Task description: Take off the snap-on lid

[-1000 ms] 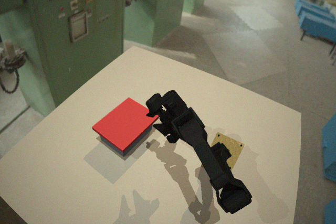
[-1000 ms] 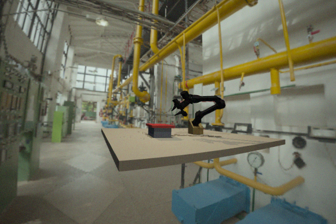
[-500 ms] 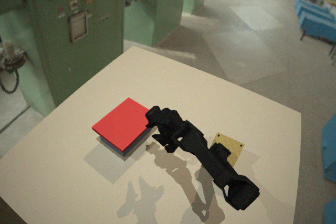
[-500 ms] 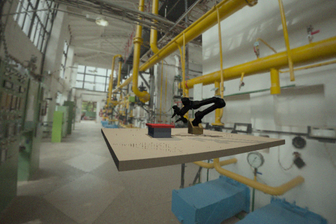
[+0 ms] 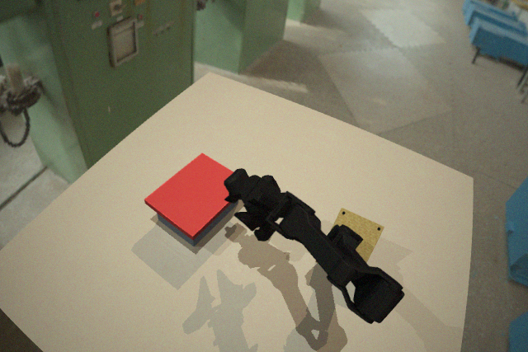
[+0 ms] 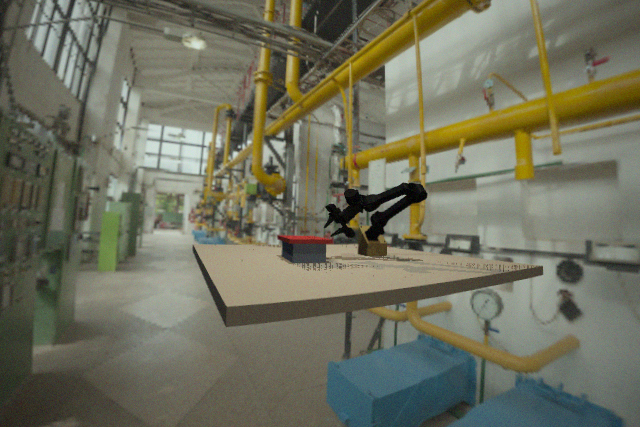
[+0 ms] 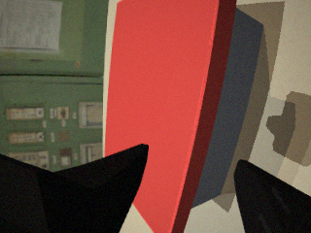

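Note:
The red lid (image 5: 187,194) (image 6: 305,239) (image 7: 155,87) sits flat on top of the dark blue storage box (image 5: 213,225) (image 6: 305,252) (image 7: 238,87) and overhangs its walls. The black gripper (image 5: 232,207) (image 6: 329,230) (image 7: 192,154) is open and empty, tilted down toward the lid edge that faces the arm's base. In the wrist view one fingertip shows over the lid's red top, the other out past the box's side wall, with the lid's edge between them. No touch shows; the exact distance cannot be told. The wrist hides a corner of the lid in the top view.
The box stands on a beige table (image 5: 277,126) (image 6: 248,277). The arm rises from a yellowish base block (image 5: 370,235) (image 6: 372,249) to the right of the box. Shadows of the arm and box fall on the table. Green cabinets stand beyond the table's edge.

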Available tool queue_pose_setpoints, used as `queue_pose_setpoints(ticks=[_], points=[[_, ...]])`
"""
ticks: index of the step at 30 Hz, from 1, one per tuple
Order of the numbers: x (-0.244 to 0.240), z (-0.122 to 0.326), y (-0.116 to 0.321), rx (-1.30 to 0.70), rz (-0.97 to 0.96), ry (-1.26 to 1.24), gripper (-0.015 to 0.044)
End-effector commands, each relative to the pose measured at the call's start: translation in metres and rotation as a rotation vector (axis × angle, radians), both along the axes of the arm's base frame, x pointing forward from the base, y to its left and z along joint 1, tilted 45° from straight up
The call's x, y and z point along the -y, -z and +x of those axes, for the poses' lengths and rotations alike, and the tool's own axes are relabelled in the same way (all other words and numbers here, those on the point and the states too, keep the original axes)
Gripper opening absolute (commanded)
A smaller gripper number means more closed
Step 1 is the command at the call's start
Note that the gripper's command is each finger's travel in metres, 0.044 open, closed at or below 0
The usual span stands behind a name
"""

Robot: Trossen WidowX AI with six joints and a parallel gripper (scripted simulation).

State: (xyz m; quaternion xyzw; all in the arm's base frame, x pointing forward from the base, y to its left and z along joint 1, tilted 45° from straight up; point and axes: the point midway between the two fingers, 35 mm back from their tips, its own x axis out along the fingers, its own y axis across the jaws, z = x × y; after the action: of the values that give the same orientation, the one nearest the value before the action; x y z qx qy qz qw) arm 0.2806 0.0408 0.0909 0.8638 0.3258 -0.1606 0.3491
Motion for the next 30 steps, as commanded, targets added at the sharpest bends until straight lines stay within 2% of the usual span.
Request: queue_pose_setpoints(ticks=[1,30], points=[[-0.002,0.005,0.002,0.000,-0.003,0.004,0.0235],[-0.024,0.037,0.026,0.003,0.004,0.007,0.0235]])
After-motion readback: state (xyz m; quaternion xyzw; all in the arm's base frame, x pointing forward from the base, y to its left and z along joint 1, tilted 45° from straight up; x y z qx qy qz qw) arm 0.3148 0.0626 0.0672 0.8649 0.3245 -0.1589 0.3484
